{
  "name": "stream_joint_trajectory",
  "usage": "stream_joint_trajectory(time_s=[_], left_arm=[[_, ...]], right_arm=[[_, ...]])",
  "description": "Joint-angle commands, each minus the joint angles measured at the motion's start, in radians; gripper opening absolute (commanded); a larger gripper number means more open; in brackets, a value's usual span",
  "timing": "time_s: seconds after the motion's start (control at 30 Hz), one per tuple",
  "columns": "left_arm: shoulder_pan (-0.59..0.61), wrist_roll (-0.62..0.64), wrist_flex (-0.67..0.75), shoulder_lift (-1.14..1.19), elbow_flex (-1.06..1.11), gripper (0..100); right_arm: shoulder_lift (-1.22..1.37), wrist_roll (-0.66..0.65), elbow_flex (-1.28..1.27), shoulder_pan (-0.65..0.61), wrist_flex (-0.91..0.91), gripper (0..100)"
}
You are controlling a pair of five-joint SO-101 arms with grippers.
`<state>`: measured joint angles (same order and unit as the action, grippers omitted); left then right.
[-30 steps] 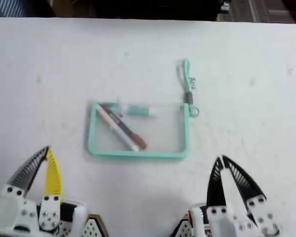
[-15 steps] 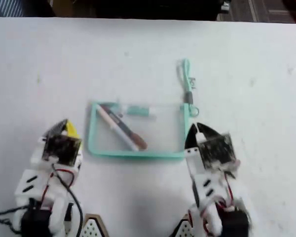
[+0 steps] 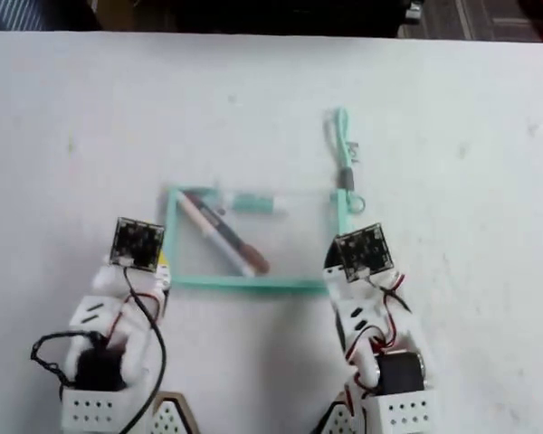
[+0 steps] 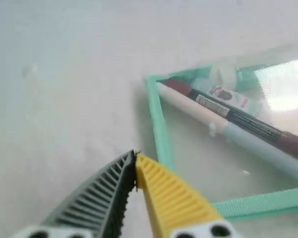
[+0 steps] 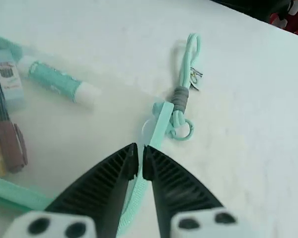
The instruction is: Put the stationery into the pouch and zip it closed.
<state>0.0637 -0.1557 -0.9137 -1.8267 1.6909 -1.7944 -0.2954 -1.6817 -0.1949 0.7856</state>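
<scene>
Pouch flat on the table, pens already inside, zip judged not yet closed; left gripper and right gripper, pincers together and empty, at its opposite ends.

High: fixed, overhead, looks down on table | Left wrist: close, low, at pouch corner | Right wrist: close, at strap end | Shared: pouch
</scene>
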Motion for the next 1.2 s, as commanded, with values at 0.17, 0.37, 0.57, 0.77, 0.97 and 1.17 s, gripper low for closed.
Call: stream_joint_trajectory(time_s=[0.17,0.37,0.57,0.77,0.97,1.17], left_arm=[[0.005,0.012,-0.193,-0.001,0.002,2],[0.002,0.017,-0.353,-0.001,0.002,2],[0.005,0.018,-0.374,-0.001,0.002,2],[0.004,0.015,-0.374,-0.001,0.002,2],[0.004,0.015,-0.374,-0.001,0.002,2],[0.004,0.015,-0.374,-0.001,0.002,2]], right_arm=[[-0.004,0.006,-0.009,-0.012,0.308,2.1],[-0.004,0.002,-0.009,-0.007,0.483,2.0],[-0.004,0.002,-0.009,-0.010,0.483,2.0],[-0.004,0.002,-0.009,-0.010,0.483,2.0],[-0.004,0.000,-0.009,-0.010,0.483,2.0],[-0.004,0.000,-0.009,-0.010,0.483,2.0]])
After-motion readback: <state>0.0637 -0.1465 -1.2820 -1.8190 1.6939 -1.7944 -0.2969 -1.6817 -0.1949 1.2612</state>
